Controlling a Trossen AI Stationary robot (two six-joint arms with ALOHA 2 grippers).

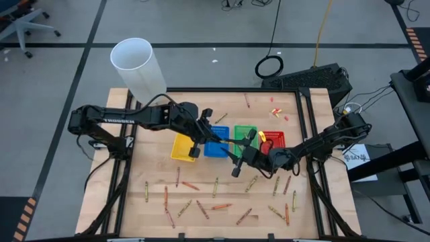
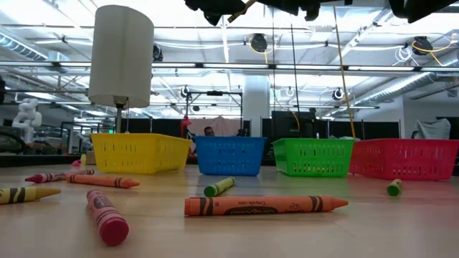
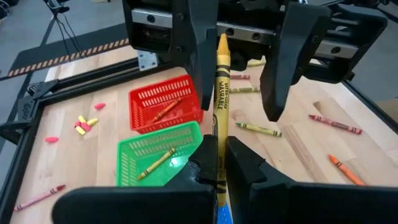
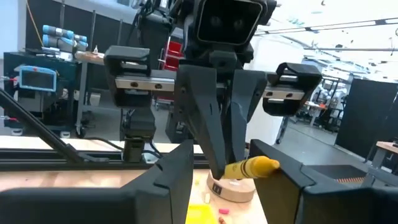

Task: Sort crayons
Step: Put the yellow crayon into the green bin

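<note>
A yellow crayon hangs in the air above the blue tray and green tray, with my left gripper shut on it. My right gripper faces the left one, open, one finger on each side of the crayon's free end. Many other crayons lie loose on the near half of the table. One crayon lies in the green tray and one in the red tray. My left gripper pinches the yellow crayon's near end between its two fingers. The fingers come from the table's left, slanting a little downward, and the crayon sticks out at an angle to their line. It is lifted clear of trays and table.
Yellow, blue, green and red trays stand in a row at mid-table. A white cylinder stands at the far left corner. Small pink and yellow scraps lie at the far right. A dark rail frame edges the table.
</note>
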